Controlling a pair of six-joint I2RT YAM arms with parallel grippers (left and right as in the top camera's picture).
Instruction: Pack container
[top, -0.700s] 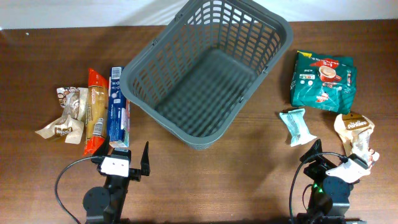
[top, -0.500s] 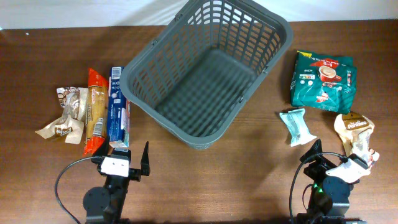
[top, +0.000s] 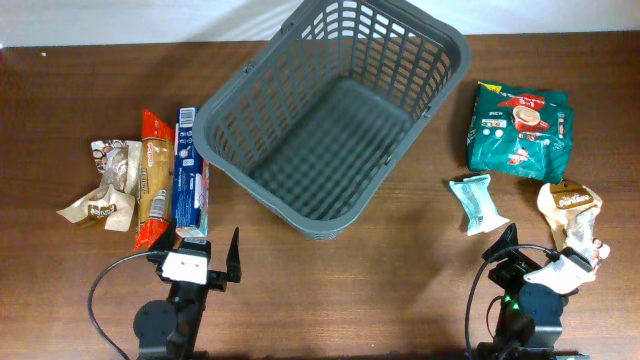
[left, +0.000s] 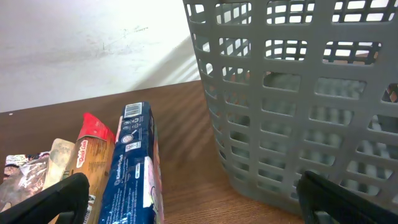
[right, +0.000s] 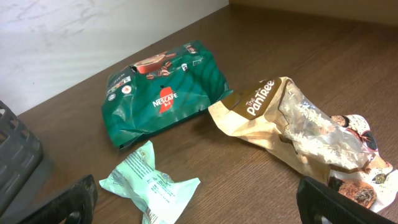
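The dark grey lattice container (top: 334, 118) (left: 298, 106) stands empty at the table's middle back, turned at an angle. My left gripper (top: 204, 258) (left: 199, 202) rests open near the front edge, below the container's left corner, with nothing between its fingers (left: 56, 199). A blue packet (top: 189, 172) (left: 134, 168), an orange-red packet (top: 152, 178) (left: 93, 162) and a brown wrapper (top: 105, 185) lie just ahead of it. My right gripper (top: 540, 260) (right: 199, 205) is open and empty at the front right. Ahead of it lie a pale green packet (top: 476, 203) (right: 149, 183), a green Nescafe bag (top: 520, 128) (right: 165, 93) and a tan bag (top: 570, 205) (right: 292, 127).
The tan bag's brown-and-white end (right: 360, 180) lies by my right gripper's right finger. A white wall (left: 93, 43) rises behind the brown wooden table (top: 380, 290). Cables (top: 100, 290) loop beside each arm base at the front edge.
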